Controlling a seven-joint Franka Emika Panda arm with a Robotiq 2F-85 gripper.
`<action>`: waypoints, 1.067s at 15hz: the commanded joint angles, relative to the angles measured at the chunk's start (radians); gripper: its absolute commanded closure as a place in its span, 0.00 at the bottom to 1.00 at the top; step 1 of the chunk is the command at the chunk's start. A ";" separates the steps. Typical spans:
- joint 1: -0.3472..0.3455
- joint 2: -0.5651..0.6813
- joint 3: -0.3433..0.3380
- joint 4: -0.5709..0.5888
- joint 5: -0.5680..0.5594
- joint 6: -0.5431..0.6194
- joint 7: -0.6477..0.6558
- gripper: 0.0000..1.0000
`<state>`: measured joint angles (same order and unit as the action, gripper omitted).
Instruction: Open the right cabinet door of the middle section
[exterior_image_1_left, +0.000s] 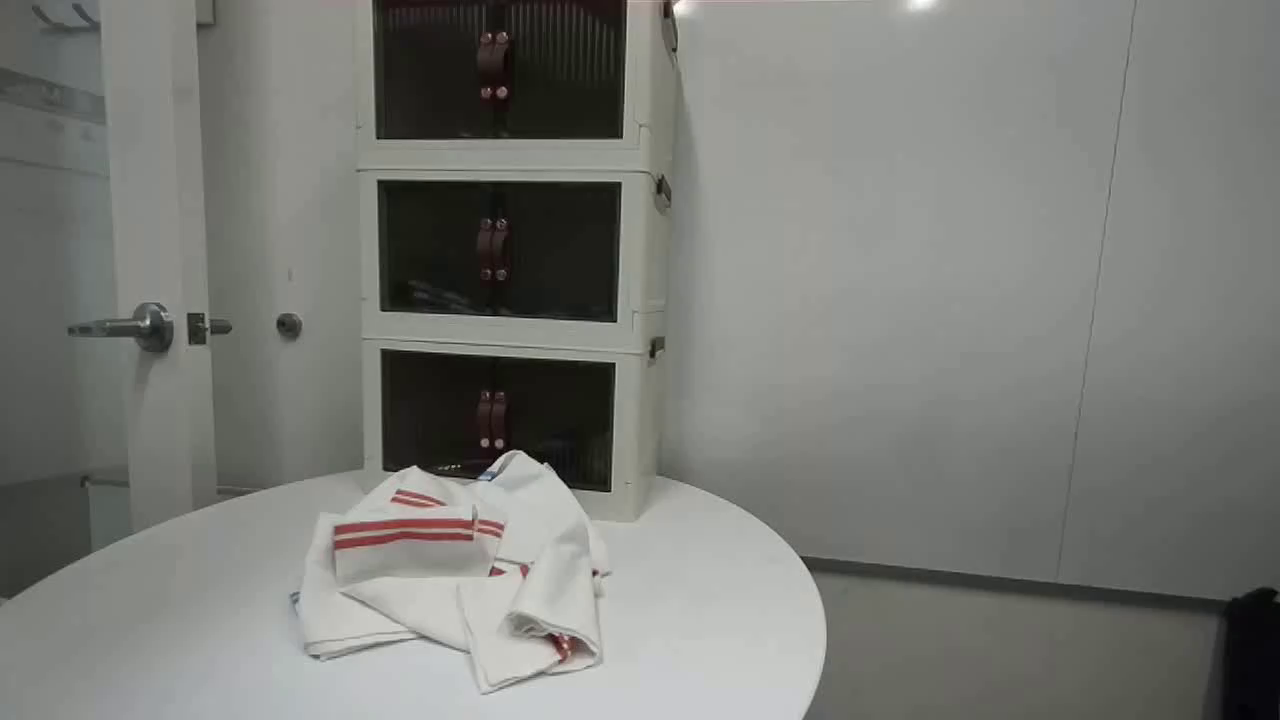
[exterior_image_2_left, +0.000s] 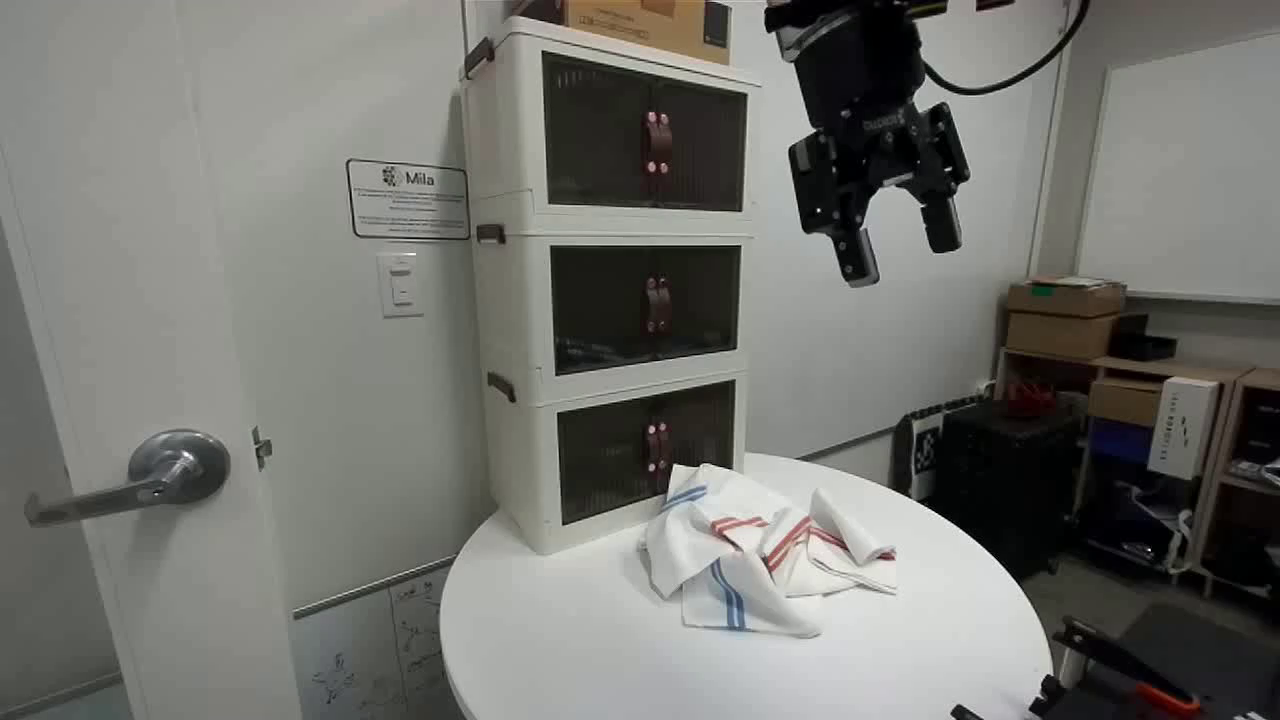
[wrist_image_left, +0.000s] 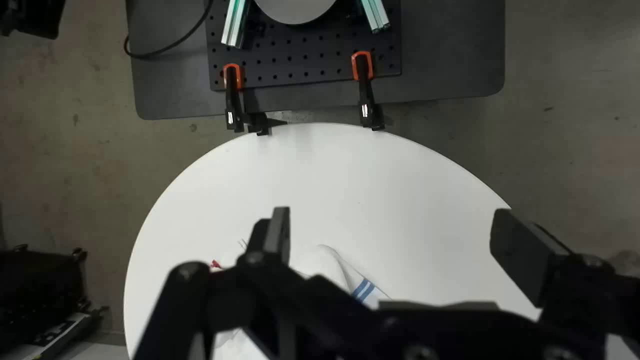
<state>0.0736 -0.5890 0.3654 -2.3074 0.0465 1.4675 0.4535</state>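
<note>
Black and pointing downward, the gripper (exterior_image_2_left: 902, 255) is hanging above the round white table (exterior_image_2_left: 620, 650), its two fingers (exterior_image_2_left: 857, 262) spread wide apart; the wrist view is showing the same broad gap. Left of the gripper in an exterior view, well apart from its fingertips, a stack (exterior_image_2_left: 640, 226) of three white-framed boxes is standing on the table. The middle section (exterior_image_2_left: 513, 325) is sitting between the upper box (exterior_image_2_left: 503, 155) and the lower box (exterior_image_2_left: 515, 465). Its right cabinet door (exterior_image_2_left: 702, 300), the half nearer to the gripper, is lying closed beside its left-hand twin (exterior_image_2_left: 600, 310), and both exterior views are showing it so. The door's small dark handle (exterior_image_2_left: 664, 304) is standing just beside the twin's own.

Below the gripper, white cloth (exterior_image_2_left: 755, 575) with red and blue stripes is lying crumpled in front of the lower box, partly covered by the gripper in the wrist view. Higher than the fingertips in an exterior view, a cardboard box (exterior_image_2_left: 630, 25) is resting on top of the stack. On the gripper's far side from the stack, wooden shelving (exterior_image_2_left: 1150, 366) is standing. Beyond the fingers, toward the top of the wrist view, two clamps (wrist_image_left: 366, 95) with orange parts are sitting at the edge of a black perforated plate (wrist_image_left: 295, 50).
</note>
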 joint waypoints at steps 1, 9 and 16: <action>0.021 0.005 -0.016 0.001 -0.008 -0.001 0.009 0.00; 0.062 0.076 -0.077 0.043 -0.028 0.001 -0.224 0.00; 0.063 0.163 -0.203 0.105 -0.009 -0.003 -0.477 0.00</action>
<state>0.1243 -0.4745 0.2155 -2.2521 0.0287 1.4724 0.0555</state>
